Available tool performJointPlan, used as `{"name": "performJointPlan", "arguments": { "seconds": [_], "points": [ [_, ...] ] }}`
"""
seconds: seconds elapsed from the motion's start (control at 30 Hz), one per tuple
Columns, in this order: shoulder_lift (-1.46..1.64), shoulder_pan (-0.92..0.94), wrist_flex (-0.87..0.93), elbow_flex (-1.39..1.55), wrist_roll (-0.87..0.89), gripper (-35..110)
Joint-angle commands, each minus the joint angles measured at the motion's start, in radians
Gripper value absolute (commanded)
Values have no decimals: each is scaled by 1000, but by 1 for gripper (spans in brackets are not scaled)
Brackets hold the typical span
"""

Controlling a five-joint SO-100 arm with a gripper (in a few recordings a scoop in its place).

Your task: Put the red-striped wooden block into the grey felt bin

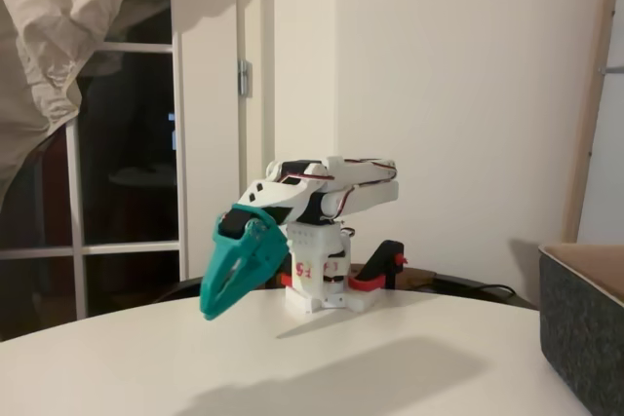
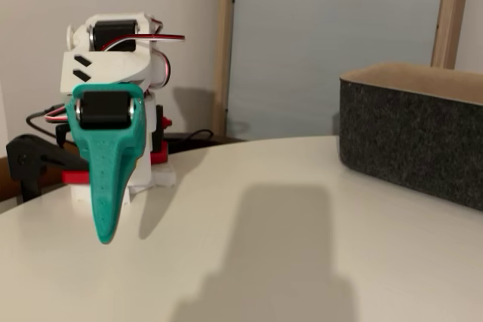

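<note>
My white arm is folded low over its base, and the teal gripper (image 1: 211, 311) hangs nose-down just above the white table (image 1: 390, 358). Its fingers meet at the tip, shut with nothing between them. Seen edge-on in the other fixed view, the gripper (image 2: 106, 236) is a narrow teal wedge at the left. The grey felt bin (image 1: 583, 343) stands at the table's right edge, with dark speckled walls and a tan inner face, well apart from the gripper. In the other fixed view the bin (image 2: 411, 137) is at the right. The red-striped wooden block is out of view.
A red-and-black clamp (image 1: 382, 270) holds the arm's base (image 1: 317, 289) to the table's far edge, also seen as the clamp (image 2: 34, 162) at the left. Cables trail behind the base. A broad stretch of tabletop (image 2: 272, 246) lies between gripper and bin.
</note>
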Motion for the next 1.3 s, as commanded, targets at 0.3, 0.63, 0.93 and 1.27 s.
{"name": "performJointPlan", "arguments": {
  "seconds": [0.3,0.63,0.93,1.27],
  "points": [
    [74,8,124,12,31,0],
    [74,8,123,12,23,0],
    [74,8,123,12,23,0],
    [74,8,123,12,23,0]
  ]
}}
